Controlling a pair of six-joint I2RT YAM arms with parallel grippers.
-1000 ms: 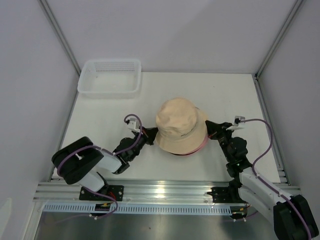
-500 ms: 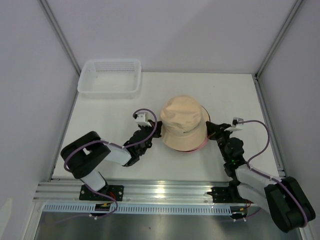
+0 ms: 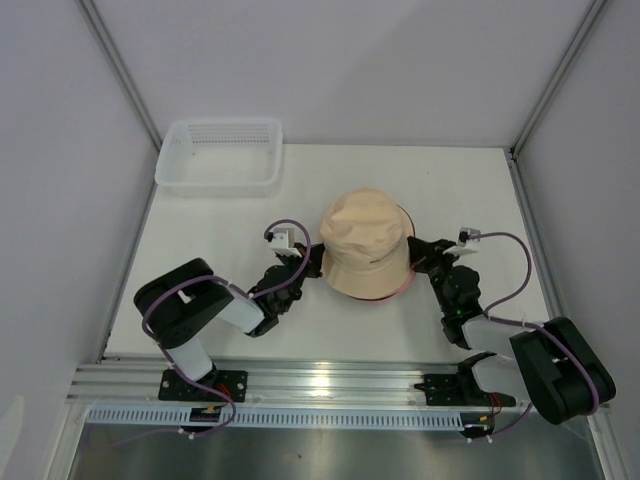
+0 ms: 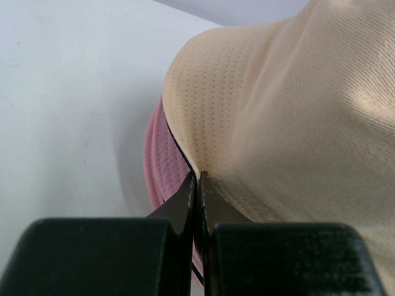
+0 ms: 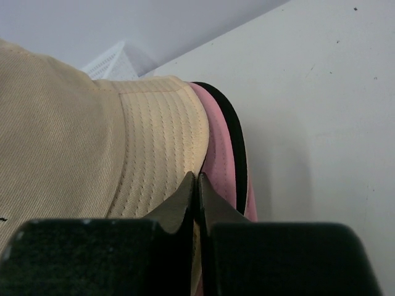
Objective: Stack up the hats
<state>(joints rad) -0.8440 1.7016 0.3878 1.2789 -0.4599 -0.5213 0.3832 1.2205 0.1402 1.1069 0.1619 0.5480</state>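
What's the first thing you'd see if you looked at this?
A big beige hat in the middle of the table, sitting on a pink brim and a black brim. The left pincer and the right pincer each pinch its edge from opposite sides.

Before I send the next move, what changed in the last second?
Both arms nudged the beige hat slightly away from their bases, atop the pink hat. Its brim stays pinched by the left fingers and right fingers. The basket hasn't moved.

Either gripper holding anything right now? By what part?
Both hold the beige hat by its brim: left gripper on the left side, right gripper on the right side.
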